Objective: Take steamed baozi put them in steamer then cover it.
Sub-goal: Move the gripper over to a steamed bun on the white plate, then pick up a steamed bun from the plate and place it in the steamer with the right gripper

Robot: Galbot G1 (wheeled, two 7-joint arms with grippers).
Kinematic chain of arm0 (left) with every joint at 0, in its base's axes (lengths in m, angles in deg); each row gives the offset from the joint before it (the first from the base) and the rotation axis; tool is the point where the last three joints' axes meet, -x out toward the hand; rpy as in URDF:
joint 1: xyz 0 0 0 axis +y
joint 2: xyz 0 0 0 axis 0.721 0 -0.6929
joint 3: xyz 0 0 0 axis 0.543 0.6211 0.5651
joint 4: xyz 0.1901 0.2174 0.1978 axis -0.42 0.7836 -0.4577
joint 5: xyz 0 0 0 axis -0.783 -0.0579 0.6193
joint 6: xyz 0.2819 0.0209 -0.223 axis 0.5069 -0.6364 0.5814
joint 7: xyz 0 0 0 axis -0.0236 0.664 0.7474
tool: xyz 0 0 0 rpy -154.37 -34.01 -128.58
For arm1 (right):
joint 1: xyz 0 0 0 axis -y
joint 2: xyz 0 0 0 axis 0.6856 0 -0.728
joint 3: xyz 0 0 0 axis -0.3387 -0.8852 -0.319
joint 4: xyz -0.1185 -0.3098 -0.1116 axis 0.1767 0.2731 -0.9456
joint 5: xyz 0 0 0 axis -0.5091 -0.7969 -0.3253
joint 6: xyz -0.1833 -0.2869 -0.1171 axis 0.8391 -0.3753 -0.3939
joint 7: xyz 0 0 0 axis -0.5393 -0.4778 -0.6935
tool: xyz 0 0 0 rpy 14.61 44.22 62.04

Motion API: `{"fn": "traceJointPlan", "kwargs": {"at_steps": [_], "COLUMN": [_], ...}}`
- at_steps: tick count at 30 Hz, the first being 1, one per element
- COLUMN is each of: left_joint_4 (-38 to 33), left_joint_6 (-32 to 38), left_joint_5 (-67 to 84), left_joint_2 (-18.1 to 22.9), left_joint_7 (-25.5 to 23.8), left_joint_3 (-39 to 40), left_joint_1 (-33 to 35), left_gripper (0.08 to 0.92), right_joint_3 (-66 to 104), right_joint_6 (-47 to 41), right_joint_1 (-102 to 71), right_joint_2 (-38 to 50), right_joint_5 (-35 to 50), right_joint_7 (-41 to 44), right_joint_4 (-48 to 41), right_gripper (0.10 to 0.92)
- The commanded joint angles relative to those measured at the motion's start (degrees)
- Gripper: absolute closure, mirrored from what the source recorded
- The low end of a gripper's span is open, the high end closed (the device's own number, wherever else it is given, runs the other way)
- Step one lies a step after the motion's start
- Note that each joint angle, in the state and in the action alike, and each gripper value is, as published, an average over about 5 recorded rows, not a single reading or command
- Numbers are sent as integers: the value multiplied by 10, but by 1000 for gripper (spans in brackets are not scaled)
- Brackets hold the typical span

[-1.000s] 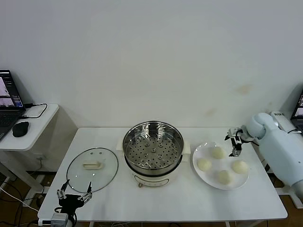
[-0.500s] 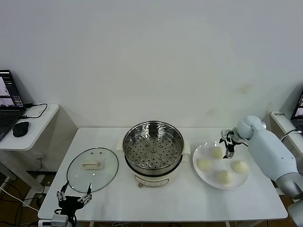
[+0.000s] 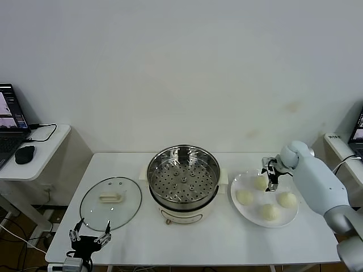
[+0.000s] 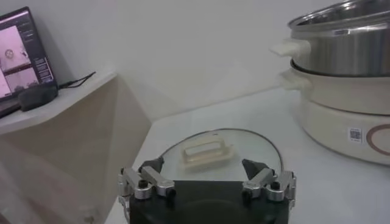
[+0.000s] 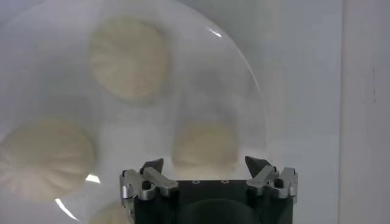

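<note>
**Right gripper parked over the buns, pot open and waiting**

Going left to right across the white table (image 3: 227, 238): the left gripper (image 3: 89, 237) sits low at the front left corner, fingers spread wide apart with nothing between them. Just beyond it the glass lid (image 3: 110, 202) lies flat on the table with its cream handle (image 3: 111, 198) facing up, just beside the steamer and not touching it. From the left wrist camera you're looking straight over the fingertips at that lid (image 4: 222, 152), with the steamer's steel wall (image 4: 341, 39) rising off to the side.

The steamer (image 3: 183, 184) stands mid-table, uncovered, so its perforated tray (image 3: 184, 180) is in plain sight with nothing on it.

Next comes the white plate (image 3: 249, 212) holding all four buns (image 3: 269, 212). The right gripper (image 3: 271, 177) hangs over the plate's back edge, right at the rear bun (image 3: 260, 183). In the right wrist view its fingers (image 5: 152, 167) stand apart on either side of one bun (image 5: 204, 143), not clamped on it. Whether they're touching it I can't tell.
</note>
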Motion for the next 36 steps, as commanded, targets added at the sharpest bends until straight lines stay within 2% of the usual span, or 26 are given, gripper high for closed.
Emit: {"fn": "traceJointPlan", "kwargs": {"at_steps": [1,5,10,16,22,29,36], "left_joint_4": [2,2,3,2,1,-6,-8], "left_joint_6": [0,0,0,0,1,1,1], "left_joint_5": [0,0,-1,-1,-1,-1,1], "left_joint_2": [-4,-2,1,1,3,6,4], "left_joint_7": [0,1,1,1,3,4,5], "left_joint_3": [-2,-1,2,2,4,7,5], "left_joint_1": [0,-1,-1,-1,-1,-2,-2], "left_gripper": [177,177,177,177,177,177,177], "right_joint_3": [1,2,5,10,-4,-74,-150], "right_joint_6": [-1,0,-1,-2,-10,-21,-29], "right_joint_1": [2,0,-1,7,34,117,232], "right_joint_2": [-5,-4,-3,4,38,63,40], "right_joint_5": [-2,-2,6,27,81,175,269], "right_joint_7": [-3,-2,3,12,40,71,103], "right_joint_4": [-9,-11,-10,-1,44,81,94], "right_gripper": [302,385,414,422,417,415,414]}}
